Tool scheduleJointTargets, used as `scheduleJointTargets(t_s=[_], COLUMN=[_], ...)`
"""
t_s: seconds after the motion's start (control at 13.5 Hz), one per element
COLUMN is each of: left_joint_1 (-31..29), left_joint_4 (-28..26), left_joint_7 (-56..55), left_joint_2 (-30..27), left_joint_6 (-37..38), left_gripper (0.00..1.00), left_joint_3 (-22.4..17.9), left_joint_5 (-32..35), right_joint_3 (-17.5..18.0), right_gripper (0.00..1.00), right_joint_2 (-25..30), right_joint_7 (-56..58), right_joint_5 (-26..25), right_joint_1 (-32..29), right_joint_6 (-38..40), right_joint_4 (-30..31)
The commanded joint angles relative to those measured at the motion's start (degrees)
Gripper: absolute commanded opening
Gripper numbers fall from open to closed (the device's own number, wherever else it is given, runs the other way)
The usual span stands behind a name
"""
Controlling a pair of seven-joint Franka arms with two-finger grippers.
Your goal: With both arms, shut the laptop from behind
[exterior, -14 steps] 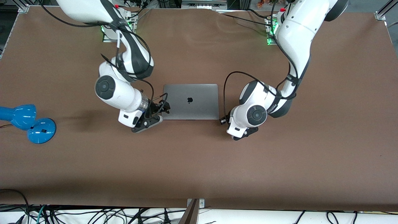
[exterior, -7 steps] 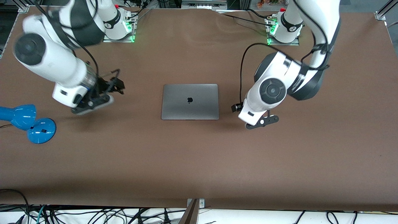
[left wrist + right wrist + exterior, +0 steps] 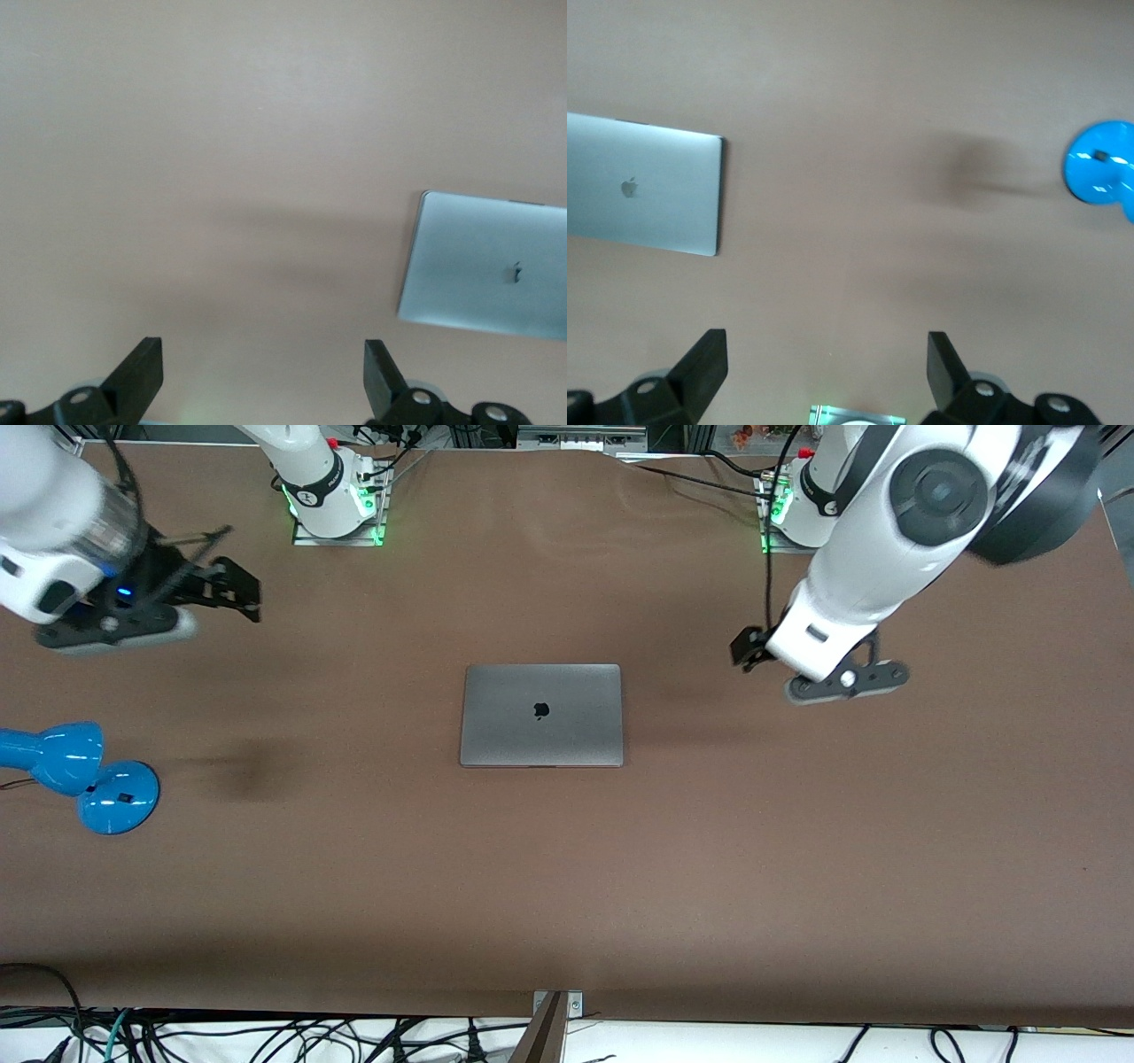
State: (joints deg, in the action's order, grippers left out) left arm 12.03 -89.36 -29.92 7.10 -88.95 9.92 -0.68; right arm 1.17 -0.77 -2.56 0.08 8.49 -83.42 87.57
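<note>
Hovering high with fingers spread and empty, we hold the left gripper (image 3: 802, 666) at upper right of the frame and the right gripper (image 3: 190, 598) at upper left; the laptop (image 3: 541, 715) lies shut at centre between us, its long axis running toward both.

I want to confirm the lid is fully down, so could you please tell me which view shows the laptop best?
The front view: the whole laptop lies flat and shut, logo up. The left wrist view cuts off one side; the right wrist view crops one end.
</note>
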Motion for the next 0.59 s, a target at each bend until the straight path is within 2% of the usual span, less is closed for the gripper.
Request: scheduleJointTargets(t_s=[0.0, 0.15, 0.37, 0.52], left_joint_1=[-6.8, -12.0, -21.9, -22.1], left_joint_4=[-3.3, -3.3, -4.5, -7.3], left_joint_7=[10.3, 16.6, 23.8, 28.4], left_joint_2=[-6.4, -8.9, -11.0, -13.3], left_joint_6=[3.7, 5.9, 7.1, 6.8], left_gripper=[1.00, 1.00, 1.00, 1.00], left_joint_3=[1.0, 1.6, 6.1, 4.9], left_joint_5=[1.5, 1.4, 1.4, 1.3], right_joint_3=[-4.0, -6.3, -7.4, -6.7], right_gripper=[1.00, 1.00, 1.00, 1.00], right_joint_2=[2.5, 2.6, 2.5, 1.8], right_joint_7=[-0.4, -0.4, -0.5, -0.7], right_joint_5=[0.4, 0.4, 0.4, 0.5], right_joint_1=[-0.6, -0.6, -1.4, -2.4], right_joint_6=[3.6, 4.9, 4.2, 3.9], right_joint_4=[0.2, 0.3, 0.4, 0.8])
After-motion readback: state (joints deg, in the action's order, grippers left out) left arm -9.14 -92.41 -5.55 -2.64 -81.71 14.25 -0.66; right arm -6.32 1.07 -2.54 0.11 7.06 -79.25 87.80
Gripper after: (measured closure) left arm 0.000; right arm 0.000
